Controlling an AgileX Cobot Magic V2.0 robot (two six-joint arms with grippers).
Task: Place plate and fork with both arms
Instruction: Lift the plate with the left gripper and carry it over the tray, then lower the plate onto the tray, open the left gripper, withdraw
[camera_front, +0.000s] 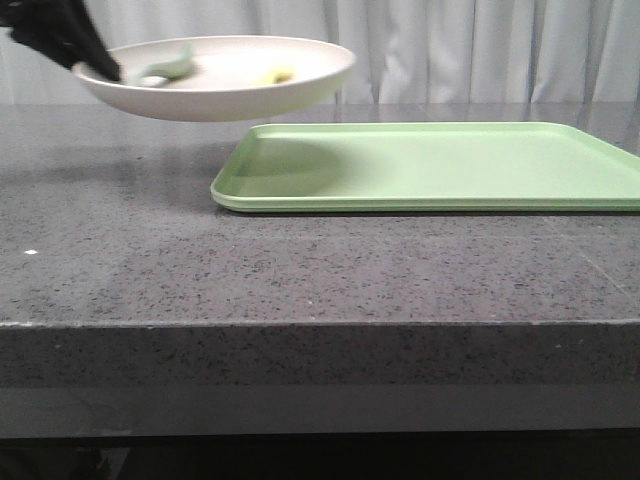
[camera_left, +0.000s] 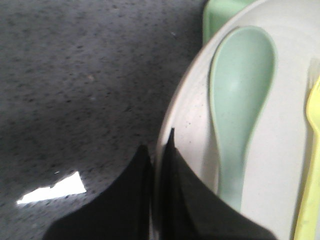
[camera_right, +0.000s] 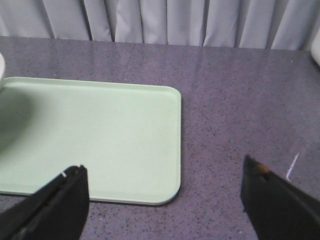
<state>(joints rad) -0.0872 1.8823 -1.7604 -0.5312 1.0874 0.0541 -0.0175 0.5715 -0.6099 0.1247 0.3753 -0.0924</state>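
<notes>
The cream plate (camera_front: 225, 85) hangs in the air above the table, left of and partly over the green tray's left end. My left gripper (camera_front: 100, 65) is shut on its left rim; in the left wrist view the black fingers (camera_left: 177, 170) pinch the rim of the plate (camera_left: 192, 130). A sage-green spoon (camera_left: 240, 100) and the pale-yellow fork (camera_left: 312, 150) lie in the plate; the fork shows as a small yellow bit in the front view (camera_front: 281, 75). My right gripper (camera_right: 165, 185) is open and empty above the tray's right corner.
The flat light-green tray (camera_front: 440, 165) lies on the dark speckled table (camera_front: 300, 270), also in the right wrist view (camera_right: 100, 135). White curtains hang behind. The table's front edge is near the camera.
</notes>
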